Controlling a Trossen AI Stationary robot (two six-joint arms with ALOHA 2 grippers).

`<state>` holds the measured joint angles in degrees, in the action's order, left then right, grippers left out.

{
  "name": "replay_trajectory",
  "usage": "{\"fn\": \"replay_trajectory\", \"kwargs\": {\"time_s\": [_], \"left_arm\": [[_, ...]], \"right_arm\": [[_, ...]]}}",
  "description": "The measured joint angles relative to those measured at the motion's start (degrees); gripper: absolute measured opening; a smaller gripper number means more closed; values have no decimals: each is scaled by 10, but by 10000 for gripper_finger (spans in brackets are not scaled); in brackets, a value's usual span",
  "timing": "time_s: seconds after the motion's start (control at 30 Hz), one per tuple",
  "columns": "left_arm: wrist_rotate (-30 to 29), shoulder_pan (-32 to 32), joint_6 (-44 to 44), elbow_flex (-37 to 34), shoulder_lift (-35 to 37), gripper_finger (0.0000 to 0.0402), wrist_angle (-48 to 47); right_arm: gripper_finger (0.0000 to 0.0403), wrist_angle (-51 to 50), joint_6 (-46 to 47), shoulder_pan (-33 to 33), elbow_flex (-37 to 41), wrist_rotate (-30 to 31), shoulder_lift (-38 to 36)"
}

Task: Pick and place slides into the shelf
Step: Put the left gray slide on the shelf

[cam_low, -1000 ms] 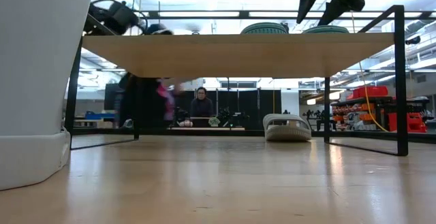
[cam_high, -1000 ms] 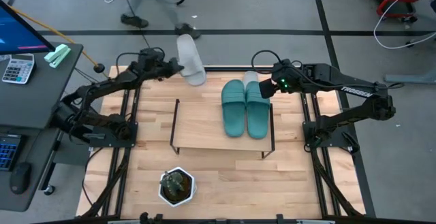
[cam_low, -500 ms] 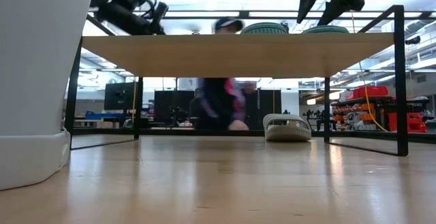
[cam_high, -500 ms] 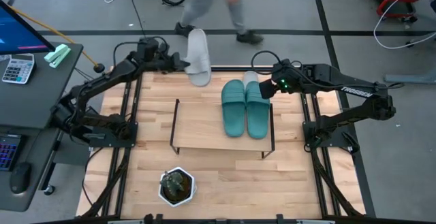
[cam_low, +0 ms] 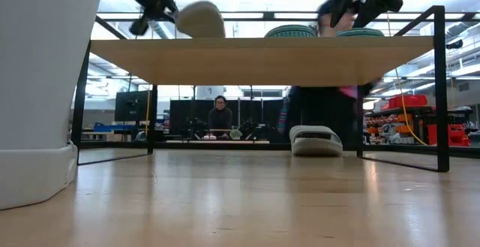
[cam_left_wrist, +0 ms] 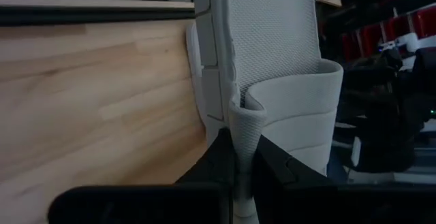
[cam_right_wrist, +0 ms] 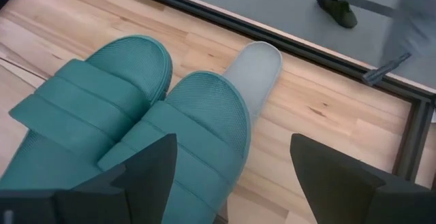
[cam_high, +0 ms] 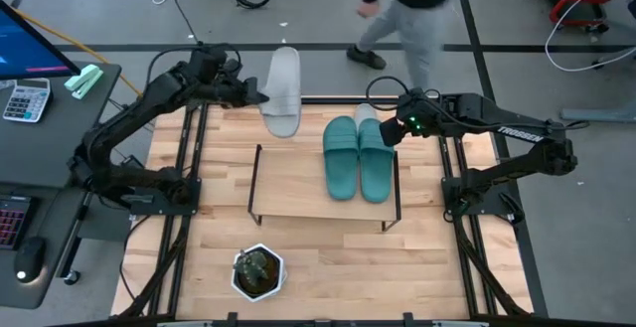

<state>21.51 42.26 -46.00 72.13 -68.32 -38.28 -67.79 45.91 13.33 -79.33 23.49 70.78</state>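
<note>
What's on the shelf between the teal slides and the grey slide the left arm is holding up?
Nothing: in the high view the shelf board is bare between the teal slides and the grey slide in the left gripper.

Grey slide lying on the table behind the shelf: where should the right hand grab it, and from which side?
Probably the strap's edge, from above. The grey slide lies flat, sole down, behind the shelf; its strap arches clear of the footbed, so one finger could slip under. The left hand pinches its own slide that way.

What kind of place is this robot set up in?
Probably a robotics lab or workshop: bare grey floor with cables, a side desk with a calculator and monitor, and a person walking past the wooden table.
</note>
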Motion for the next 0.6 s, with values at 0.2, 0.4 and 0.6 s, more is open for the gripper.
{"fn": "replay_trajectory", "kwargs": {"time_s": [0.2, 0.4, 0.6], "left_arm": [[-64, -61, -58, 18, 39, 27, -71], [-149, -166, -151, 17, 59, 27, -100], [-215, -281, -231, 17, 53, 27, -102]], "right_arm": [[293, 0, -45, 0, 0, 0, 0], [293, 0, -98, 0, 0, 0, 0], [293, 0, -133, 0, 0, 1, 0]]}}
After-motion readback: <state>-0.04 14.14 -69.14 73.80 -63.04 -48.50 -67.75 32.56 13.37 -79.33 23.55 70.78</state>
